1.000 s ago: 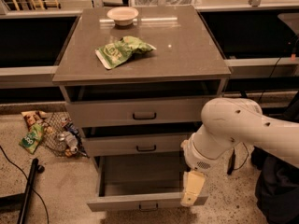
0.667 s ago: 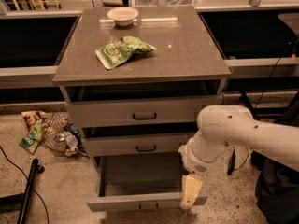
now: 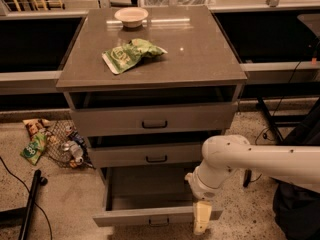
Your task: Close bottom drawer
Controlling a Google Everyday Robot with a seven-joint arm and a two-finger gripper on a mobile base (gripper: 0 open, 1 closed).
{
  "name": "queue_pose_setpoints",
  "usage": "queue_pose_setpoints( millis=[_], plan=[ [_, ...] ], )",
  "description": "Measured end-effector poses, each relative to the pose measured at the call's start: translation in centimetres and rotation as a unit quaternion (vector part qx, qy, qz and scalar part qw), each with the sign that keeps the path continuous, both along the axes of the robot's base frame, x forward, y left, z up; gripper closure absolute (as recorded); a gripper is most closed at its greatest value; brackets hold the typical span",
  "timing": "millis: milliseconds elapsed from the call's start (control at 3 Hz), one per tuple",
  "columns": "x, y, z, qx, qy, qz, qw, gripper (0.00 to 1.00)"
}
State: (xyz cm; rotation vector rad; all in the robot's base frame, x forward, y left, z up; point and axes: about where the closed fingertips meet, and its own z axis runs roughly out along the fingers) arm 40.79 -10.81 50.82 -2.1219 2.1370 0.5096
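Observation:
The bottom drawer (image 3: 150, 216) is the lowest of three grey drawers and stands pulled far out, its inside bare. Its flat front has a small dark pull handle (image 3: 158, 220) at centre. My gripper (image 3: 202, 218) hangs from the white arm (image 3: 260, 161) that comes in from the right. It sits at the right end of the drawer's front, pointing down, touching or just in front of the front panel. The middle drawer (image 3: 156, 156) and top drawer (image 3: 154, 120) stand slightly ajar above.
A green snack bag (image 3: 131, 54) and a white bowl (image 3: 131, 16) lie on the cabinet top. A wire basket with packets (image 3: 62, 144) sits on the floor at left. A dark pole (image 3: 30, 204) lies lower left. Dark gear stands at right.
The arm's elbow has drawn slightly left and down toward the cabinet. The gripper stays at the drawer's right front corner. The drawer has not visibly moved.

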Motion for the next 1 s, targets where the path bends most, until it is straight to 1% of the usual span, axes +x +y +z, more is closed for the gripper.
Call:
queue_pose_setpoints(
  millis=[333,667,1000],
  plan=[
    [-0.1,0.0,-4.3,0.027,0.015,0.013,0.9994,0.00],
    [-0.7,0.5,-9.1,0.057,0.043,0.021,0.9972,0.00],
    [-0.7,0.5,-9.1,0.057,0.043,0.021,0.9972,0.00]
  ],
)
